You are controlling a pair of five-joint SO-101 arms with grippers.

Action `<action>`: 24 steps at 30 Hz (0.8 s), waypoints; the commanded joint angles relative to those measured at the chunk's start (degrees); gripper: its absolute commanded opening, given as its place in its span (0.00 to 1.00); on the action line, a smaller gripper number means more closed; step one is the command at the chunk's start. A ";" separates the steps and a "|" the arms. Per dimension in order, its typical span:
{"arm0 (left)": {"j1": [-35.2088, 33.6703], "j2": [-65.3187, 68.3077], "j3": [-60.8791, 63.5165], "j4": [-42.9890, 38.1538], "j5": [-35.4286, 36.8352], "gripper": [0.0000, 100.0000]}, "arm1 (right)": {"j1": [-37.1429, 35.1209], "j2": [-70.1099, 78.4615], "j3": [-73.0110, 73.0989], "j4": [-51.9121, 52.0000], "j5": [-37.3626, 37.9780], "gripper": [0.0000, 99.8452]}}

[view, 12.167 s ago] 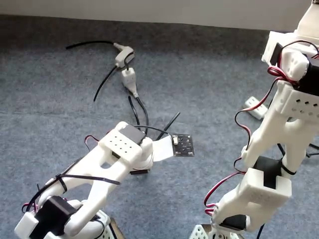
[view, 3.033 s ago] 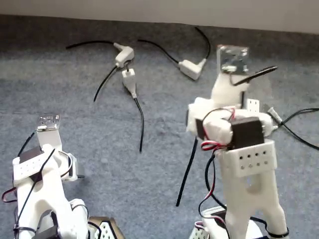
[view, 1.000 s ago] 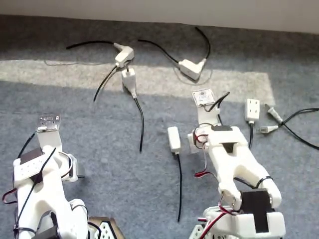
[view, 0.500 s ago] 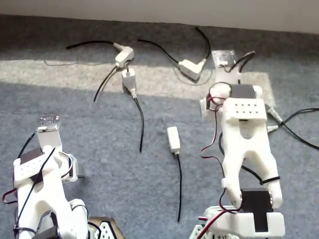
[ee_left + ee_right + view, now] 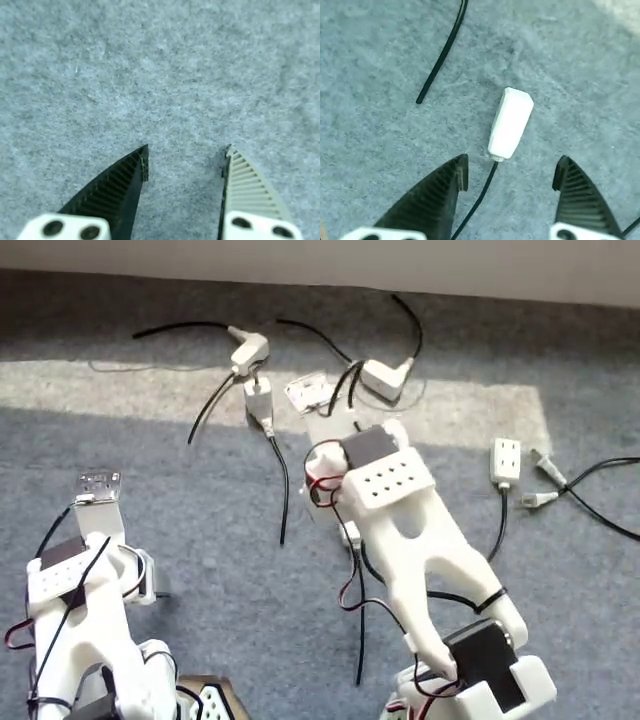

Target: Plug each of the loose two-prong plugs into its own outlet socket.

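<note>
Looking from the high view, you see the right arm stretched over the grey worktop, the white socket well apart from it. Left wrist view: your left claw is spread above the worktop. Right wrist view: your right claw is spread, another white socket lying just beyond its tips.
</note>
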 commanded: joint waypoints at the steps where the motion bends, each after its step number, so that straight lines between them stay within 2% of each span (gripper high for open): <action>1: 1.19 -1.45 -0.31 -0.53 0.44 0.24 | -0.75 -0.48 5.49 -7.60 -0.44 0.27; 13: 1.10 -1.45 -0.31 -0.53 0.44 0.24 | 8.31 -0.22 13.67 -15.96 0.09 0.27; 18: 1.10 -1.45 -0.31 -0.53 0.44 0.24 | 8.40 -0.57 20.00 -21.67 0.09 0.27; 24: 1.01 -1.45 -0.22 -0.53 0.44 0.24 | 8.84 -0.40 19.56 -22.02 0.09 0.27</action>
